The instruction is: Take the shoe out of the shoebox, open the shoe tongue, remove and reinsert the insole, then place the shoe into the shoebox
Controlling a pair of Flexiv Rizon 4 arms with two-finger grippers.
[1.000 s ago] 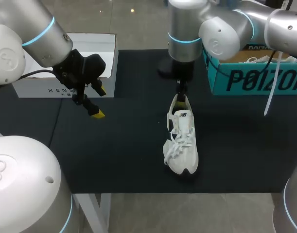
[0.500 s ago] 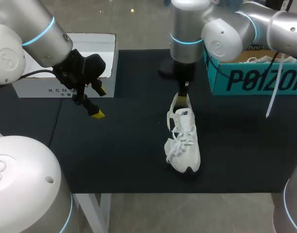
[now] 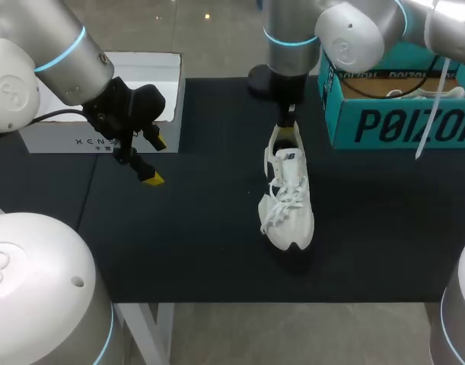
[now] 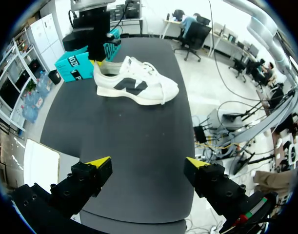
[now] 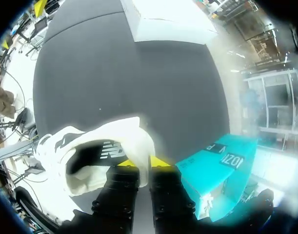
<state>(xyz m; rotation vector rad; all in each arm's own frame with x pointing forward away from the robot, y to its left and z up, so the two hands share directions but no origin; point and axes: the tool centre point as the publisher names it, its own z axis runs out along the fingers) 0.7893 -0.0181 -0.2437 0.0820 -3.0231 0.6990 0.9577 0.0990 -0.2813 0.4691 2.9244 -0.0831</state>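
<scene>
The right fingers (image 5: pixel 158 163) are closed almost together, pinching the heel wall of the white shoe (image 3: pixel 287 201) between their yellow tips, one tip inside the collar and one outside. The shoe sits near the middle of the black bench (image 3: pixel 202 251), heel toward 12 o'clock and toe toward 6 o'clock, laces loose on top and the dark inside showing at the opening. Whether its sole rests on the bench or hangs just above it I cannot tell. The left fingers (image 3: pixel 151 177) are spread wide with nothing between them, over the bench at about 9 o'clock, well apart from the shoe. The teal shoebox (image 3: pixel 392 118) stands open at about 2 o'clock, just beside the right arm, with a second shoe (image 3: pixel 415 93) partly visible inside. A white box (image 3: pixel 152 72) sits at about 10 o'clock, beyond the left fingers.
</scene>
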